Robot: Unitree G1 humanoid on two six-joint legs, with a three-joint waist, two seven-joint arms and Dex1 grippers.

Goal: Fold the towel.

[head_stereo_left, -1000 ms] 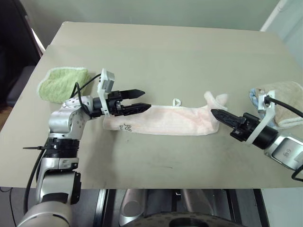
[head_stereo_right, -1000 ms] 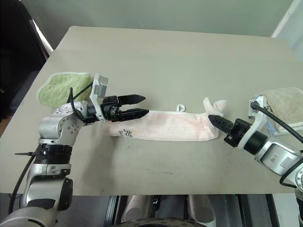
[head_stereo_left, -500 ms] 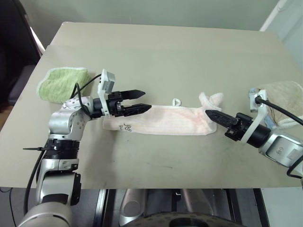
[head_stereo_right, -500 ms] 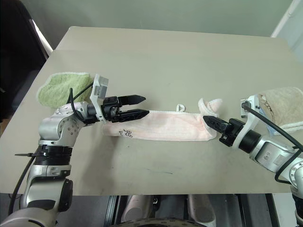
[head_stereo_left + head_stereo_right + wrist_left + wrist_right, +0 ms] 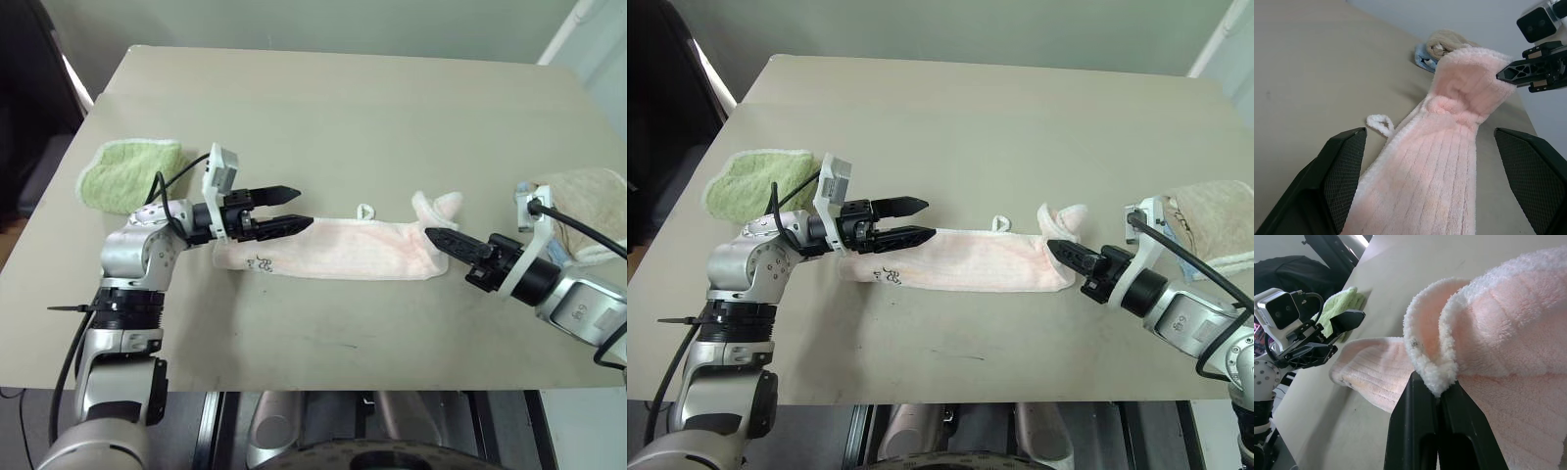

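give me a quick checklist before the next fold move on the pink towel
1. Right gripper shut on the towel edge: ok, terry pinched between its fingers.
2. Left gripper gripping the other end: not ok, fingers open above it.
3. Towel lying in one long strip on the table: ok.
4. Green towel and beige towel clear of the strip: ok.
5. White loop free: ok.

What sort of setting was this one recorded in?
Probably an indoor lab or test room set up for towel folding, not a home. A bare beige table stands against a plain wall, holding a pale pink towel, a light green towel and a beige towel, spaced apart like practice props.
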